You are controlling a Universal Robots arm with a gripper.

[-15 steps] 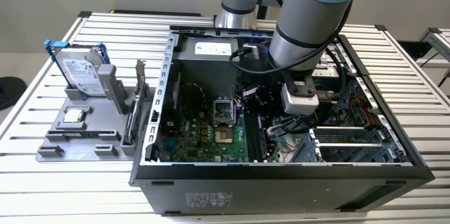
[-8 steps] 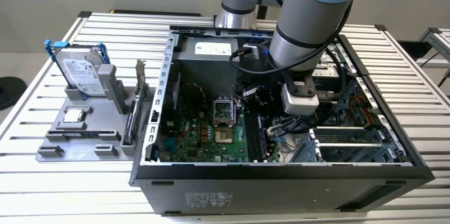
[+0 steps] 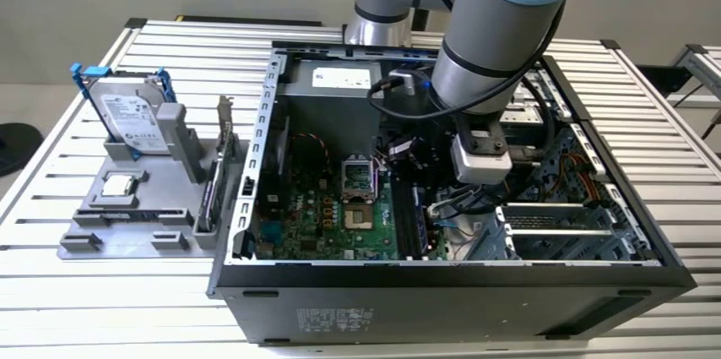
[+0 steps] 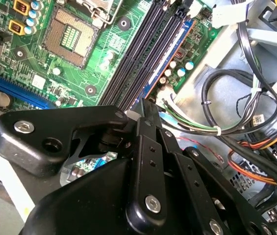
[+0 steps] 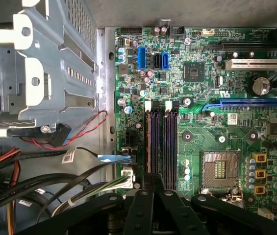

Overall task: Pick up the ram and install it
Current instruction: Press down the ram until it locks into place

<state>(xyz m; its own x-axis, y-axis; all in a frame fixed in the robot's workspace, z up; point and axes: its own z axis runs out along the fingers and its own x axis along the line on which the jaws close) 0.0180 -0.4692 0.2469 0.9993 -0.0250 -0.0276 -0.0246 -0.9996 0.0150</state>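
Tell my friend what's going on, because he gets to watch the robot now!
Gripper: down inside the open computer case, right at one end of the memory slots on the motherboard. Its grip is closed and empty.
Ram: it is not being carried.
Done: the arm has reached the slots.
Left: a ram stick stands in the outermost slot, but it may not be fully seated yet.
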